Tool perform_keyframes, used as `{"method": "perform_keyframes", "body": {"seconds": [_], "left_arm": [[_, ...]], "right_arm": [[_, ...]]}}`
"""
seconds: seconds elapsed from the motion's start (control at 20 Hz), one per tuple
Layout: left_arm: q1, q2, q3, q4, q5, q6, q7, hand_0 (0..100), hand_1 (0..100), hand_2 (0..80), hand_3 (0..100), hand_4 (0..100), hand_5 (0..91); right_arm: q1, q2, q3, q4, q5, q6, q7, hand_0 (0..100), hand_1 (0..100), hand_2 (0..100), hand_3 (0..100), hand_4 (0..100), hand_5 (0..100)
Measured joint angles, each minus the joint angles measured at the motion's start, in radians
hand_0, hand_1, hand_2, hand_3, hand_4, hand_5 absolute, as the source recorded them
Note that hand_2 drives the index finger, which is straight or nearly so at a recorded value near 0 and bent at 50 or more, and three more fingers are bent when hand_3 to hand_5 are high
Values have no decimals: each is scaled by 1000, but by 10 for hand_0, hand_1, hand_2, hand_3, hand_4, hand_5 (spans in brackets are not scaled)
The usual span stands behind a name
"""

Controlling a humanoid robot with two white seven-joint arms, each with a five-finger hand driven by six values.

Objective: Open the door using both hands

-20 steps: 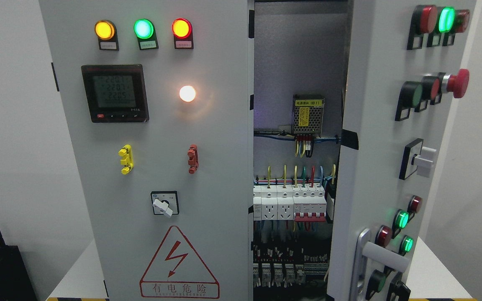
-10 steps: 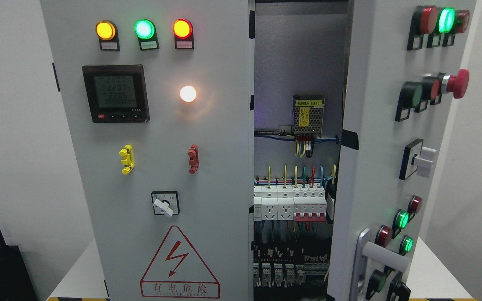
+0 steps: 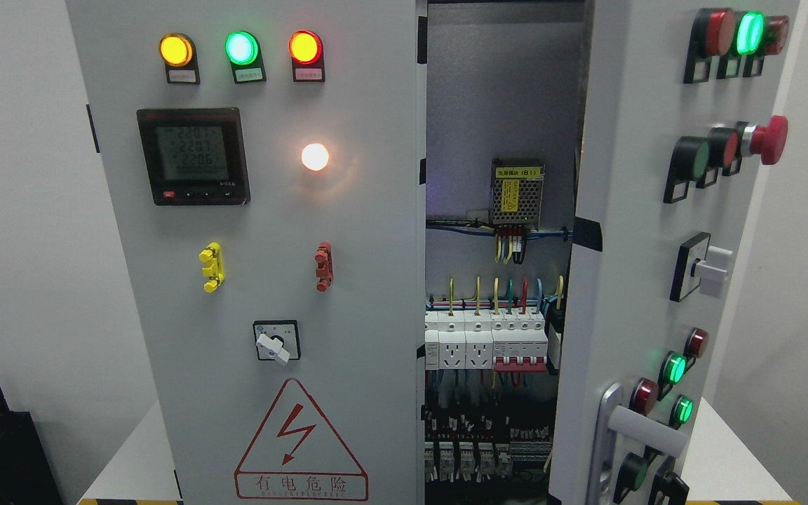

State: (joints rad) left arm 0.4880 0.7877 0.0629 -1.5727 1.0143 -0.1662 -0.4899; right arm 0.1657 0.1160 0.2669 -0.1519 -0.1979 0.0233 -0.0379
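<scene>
We see the right door (image 3: 628,231) of the cabinet (image 3: 257,210) swung ajar, wiring exposed between; no hands in view, so fingers we cannot tell. We judge the handle (image 3: 639,429) the safest grip, clear of the buttons

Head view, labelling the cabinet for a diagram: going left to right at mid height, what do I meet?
Digital meter → white lit lamp → power supply unit inside the opening → open right door → red mushroom button.
</scene>
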Motion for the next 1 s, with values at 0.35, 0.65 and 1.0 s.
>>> {"method": "perform_keyframes", "body": {"seconds": [0.35, 0.65, 1.0], "left_arm": [[-150, 259, 35, -128, 253, 65, -265, 0, 0, 0, 0, 29, 0], [-291, 413, 52, -185, 390, 205, -395, 0, 0, 0, 0, 29, 0], [-369, 507, 59, -226, 438, 228, -412, 0, 0, 0, 0, 29, 0]], "right_arm": [[0, 0, 0, 0, 0, 0, 0, 0, 0, 0, 0, 0, 0], [0, 0, 0, 0, 0, 0, 0, 0, 0, 0, 0, 0, 0], [0, 0, 0, 0, 0, 0, 0, 0, 0, 0, 0, 0, 0]]}}
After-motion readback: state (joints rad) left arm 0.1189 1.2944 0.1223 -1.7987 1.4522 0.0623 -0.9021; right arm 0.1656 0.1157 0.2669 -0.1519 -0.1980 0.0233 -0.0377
